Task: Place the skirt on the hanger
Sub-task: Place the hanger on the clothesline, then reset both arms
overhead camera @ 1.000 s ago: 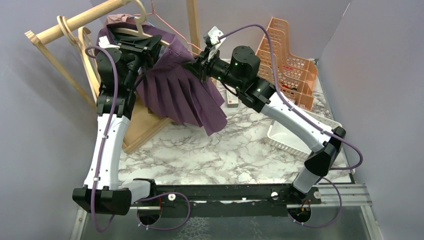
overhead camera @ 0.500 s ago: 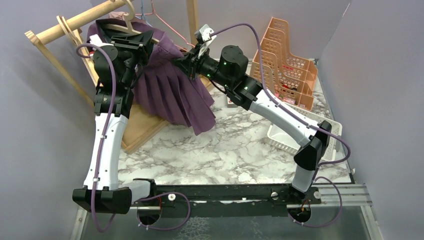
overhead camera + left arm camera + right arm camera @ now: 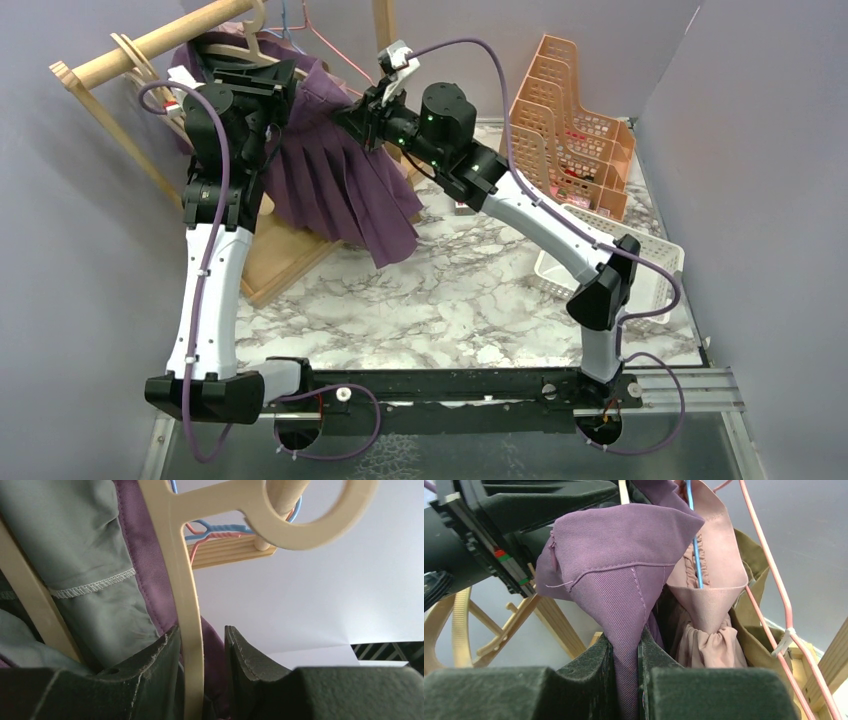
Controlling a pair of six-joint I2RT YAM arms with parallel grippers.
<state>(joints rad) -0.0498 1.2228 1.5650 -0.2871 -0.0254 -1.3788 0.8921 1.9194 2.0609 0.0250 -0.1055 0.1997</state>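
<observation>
Purple skirt (image 3: 340, 190) and cream hanger (image 3: 184, 605) held up at upper left of the frame.
The left gripper (image 3: 200, 670) is part open around the hanger; the right gripper (image 3: 626, 675) is clamped tight on skirt fabric.

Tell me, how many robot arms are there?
2. The left arm stands on the left, with the left pincer part open around the cream hanger. The right arm reaches in from the right, with the right pincer pinching the purple skirt. None seem hidden.

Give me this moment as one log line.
left claw: part open around hanger | right claw: shut on skirt | skirt: held up at rack | step: fitting unfinished
</observation>
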